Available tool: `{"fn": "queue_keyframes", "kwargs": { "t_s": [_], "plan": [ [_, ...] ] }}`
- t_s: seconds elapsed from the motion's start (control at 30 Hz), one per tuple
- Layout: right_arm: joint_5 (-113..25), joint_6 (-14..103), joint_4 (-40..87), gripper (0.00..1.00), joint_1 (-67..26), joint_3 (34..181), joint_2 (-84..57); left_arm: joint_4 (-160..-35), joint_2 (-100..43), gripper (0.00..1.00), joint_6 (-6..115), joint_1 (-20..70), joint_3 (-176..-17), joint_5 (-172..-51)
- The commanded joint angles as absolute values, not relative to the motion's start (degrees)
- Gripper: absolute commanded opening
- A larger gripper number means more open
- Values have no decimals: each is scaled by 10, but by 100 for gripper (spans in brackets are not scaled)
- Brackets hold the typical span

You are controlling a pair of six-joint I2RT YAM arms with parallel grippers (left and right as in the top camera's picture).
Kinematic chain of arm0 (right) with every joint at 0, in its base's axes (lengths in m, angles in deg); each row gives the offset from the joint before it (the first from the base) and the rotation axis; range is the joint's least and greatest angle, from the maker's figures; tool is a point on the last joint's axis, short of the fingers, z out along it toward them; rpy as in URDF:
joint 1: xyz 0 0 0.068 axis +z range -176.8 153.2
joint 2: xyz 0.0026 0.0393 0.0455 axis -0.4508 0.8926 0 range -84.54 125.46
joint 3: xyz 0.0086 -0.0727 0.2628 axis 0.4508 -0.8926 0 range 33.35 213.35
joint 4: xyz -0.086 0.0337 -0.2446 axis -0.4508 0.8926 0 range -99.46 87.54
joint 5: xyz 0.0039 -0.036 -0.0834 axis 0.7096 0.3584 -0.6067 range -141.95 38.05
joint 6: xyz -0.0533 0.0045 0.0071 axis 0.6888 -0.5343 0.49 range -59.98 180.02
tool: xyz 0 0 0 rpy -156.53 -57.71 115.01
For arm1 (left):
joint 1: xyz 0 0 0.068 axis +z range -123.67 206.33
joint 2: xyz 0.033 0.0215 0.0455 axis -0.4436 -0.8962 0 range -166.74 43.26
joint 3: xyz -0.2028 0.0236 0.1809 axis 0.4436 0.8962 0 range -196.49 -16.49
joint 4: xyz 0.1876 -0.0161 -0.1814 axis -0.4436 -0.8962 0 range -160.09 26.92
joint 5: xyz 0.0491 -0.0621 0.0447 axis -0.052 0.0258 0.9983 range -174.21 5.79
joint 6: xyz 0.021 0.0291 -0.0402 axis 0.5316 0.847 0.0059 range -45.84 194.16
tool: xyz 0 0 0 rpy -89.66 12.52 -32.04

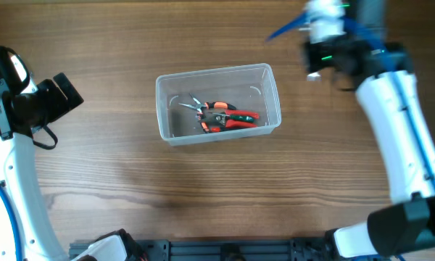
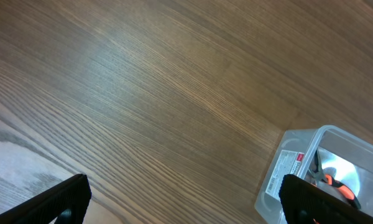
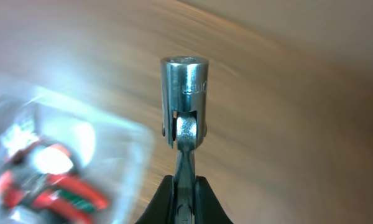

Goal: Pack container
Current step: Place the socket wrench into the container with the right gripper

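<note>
Closest to the lens in the right wrist view is a chrome socket tool [image 3: 184, 93], its hinged socket head standing up from a thin metal shank that our right hand [image 3: 185, 186] pinches narrowly between both fingers. We judge the step in hand to be carrying this tool over the container [image 1: 214, 71] and setting it inside. From above, the clear tub sits mid-tabletop, and the right hand is off its right end, past the rim on the side away from our bases, so the tool hangs over bare tabletop [image 2: 143, 81] outside the container, not above its opening. Red-handled pliers [image 1: 228, 116] already lie inside the container, toward its near wall and centre. To do this well, we should bring the socket head fully past the container's right rim before lowering. The far half of the container looks freer, so we should aim there to keep the tool off the pliers. We should open only when the tool is low, because the head may flop at its hinge and the light tub could slide if struck. Our left hand [image 2: 183, 186] is spread wide and holds nothing, off the container's left end beside its labelled wall [image 2: 290, 167], where it could steady the tub.
</note>
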State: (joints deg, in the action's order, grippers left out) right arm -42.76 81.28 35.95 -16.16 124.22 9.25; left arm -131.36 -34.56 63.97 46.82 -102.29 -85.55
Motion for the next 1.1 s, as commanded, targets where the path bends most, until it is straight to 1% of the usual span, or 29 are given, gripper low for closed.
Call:
{"fn": "queue_keyframes", "kwargs": {
  "t_s": [0.0, 0.03, 0.07, 0.1, 0.17, 0.23, 0.33, 0.53, 0.63, 0.73, 0.93, 1.07],
  "plan": [
    [-394, 1103, 373, 4, -56, 1247, 93, -1316, -343, 100, 633, 471, -1031, -852],
    [-394, 1171, 379, 5, -28, 1247, 99, -1316, -343, 100, 633, 471, -1031, -852],
    [-393, 1204, 381, 7, -9, 1247, 109, -1316, -343, 100, 633, 471, -1031, -852],
    [-389, 1220, 382, 16, 6, 1247, 120, -1315, -343, 100, 633, 471, -1031, -852],
    [-369, 1220, 383, 19, 25, 1247, 148, -1315, -343, 100, 633, 471, -1031, -852],
    [-343, 1234, 389, 18, 31, 1247, 179, -1315, -343, 100, 633, 471, -1031, -852],
    [-324, 1250, 404, 7, 31, 1247, 238, -1315, -343, 100, 633, 471, -1031, -852],
    [-324, 1256, 417, 6, 31, 1247, 308, -1316, -343, 100, 633, 471, -1031, -852],
    [-332, 1255, 399, 6, 31, 1249, 304, -1316, -343, 100, 633, 471, -1031, -852],
    [-357, 1228, 374, 6, 31, 1249, 286, -1316, -343, 100, 633, 471, -1031, -852],
    [-379, 1227, 361, 6, 28, 1249, 261, -1316, -343, 100, 633, 471, -1031, -852],
    [-380, 1183, 351, 6, 28, 1250, 254, -1322, -343, 100, 635, 471, -1031, -852]
  ]
}}
